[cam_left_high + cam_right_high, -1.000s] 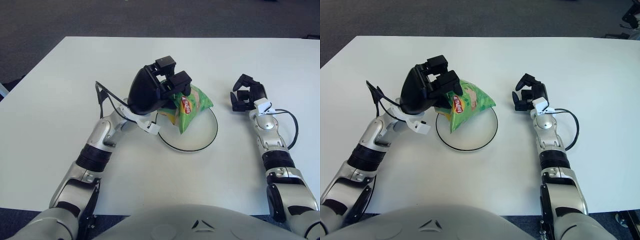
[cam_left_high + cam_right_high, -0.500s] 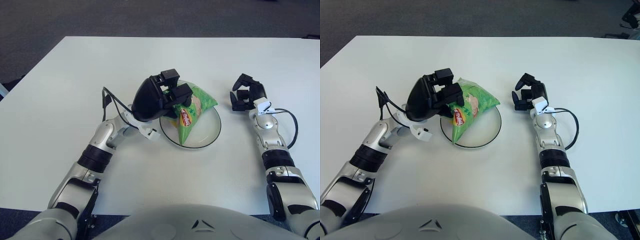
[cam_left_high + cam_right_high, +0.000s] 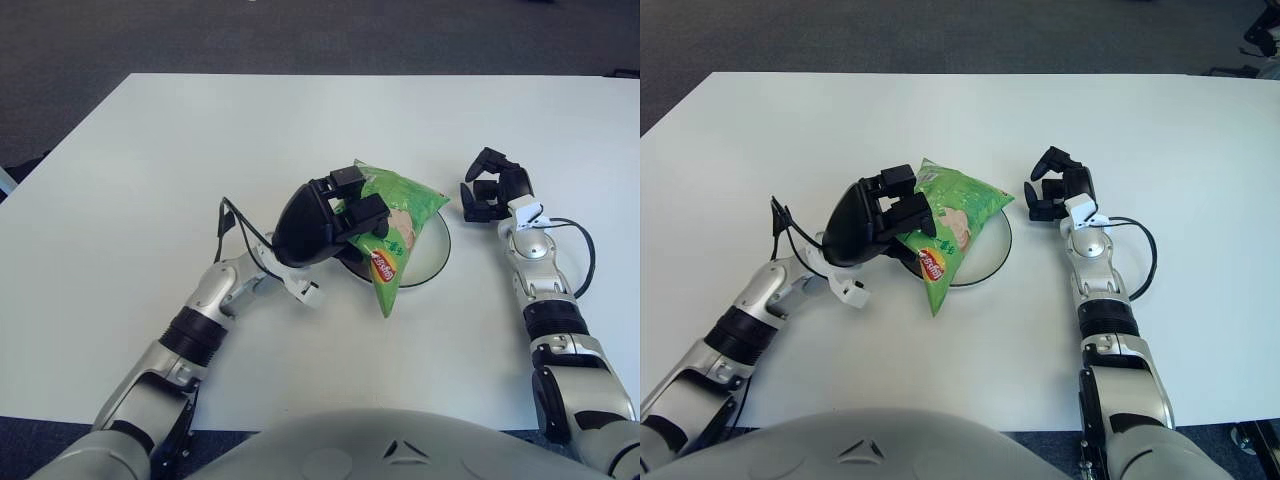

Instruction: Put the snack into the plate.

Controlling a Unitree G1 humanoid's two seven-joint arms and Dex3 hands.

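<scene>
A green snack bag (image 3: 396,222) with a red logo lies across a round glass plate (image 3: 437,245) at the table's middle; its lower corner hangs over the plate's near rim onto the table. My left hand (image 3: 345,208) is shut on the bag's left end, covering the plate's left part. My right hand (image 3: 490,192) shows just right of the plate, fingers curled and holding nothing.
The white table (image 3: 120,180) spreads wide on all sides, with dark carpet beyond its far edge. A black cable (image 3: 232,215) loops off my left wrist, and another (image 3: 583,245) curves beside my right forearm.
My left hand has drawn toward me and to the right with the bag. The plate has slid rightward, closer to my right hand. The bag's corner now overhangs the near rim.
</scene>
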